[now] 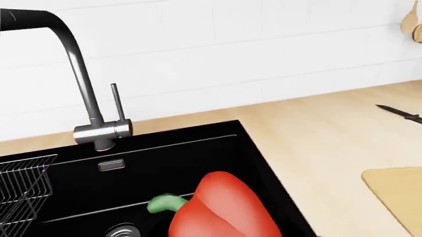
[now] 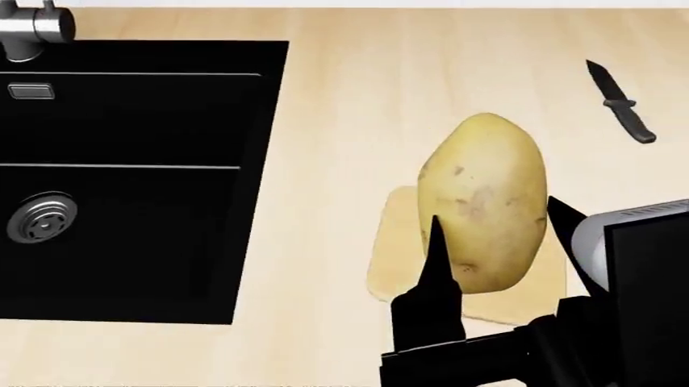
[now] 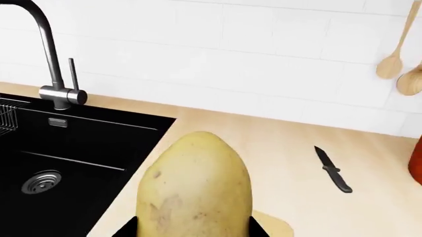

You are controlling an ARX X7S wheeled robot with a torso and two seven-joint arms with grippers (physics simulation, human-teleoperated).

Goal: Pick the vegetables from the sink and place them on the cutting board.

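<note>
Neither vegetable is placed yet: the right tool [image 2: 493, 242] grips the oval tan speckled potato [image 2: 485, 201] over the small light-wood cutting board [image 2: 390, 258] at lower centre, while the glossy red bell pepper [image 1: 224, 210] seems held by the unseen left tool, whose state I cannot tell.

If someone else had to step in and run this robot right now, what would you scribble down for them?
Right gripper: shut on the potato, held upright over the cutting board; whether it touches the board cannot be told.
Left gripper: not itself in view. Its wrist view shows the red bell pepper very close, above the sink; the grip itself is not visible.
Done: potato out of the sink; the head view shows the basin without vegetables.
Left: set the potato down and release; bring the pepper to the board beside it. The board is small, so leave room.
</note>
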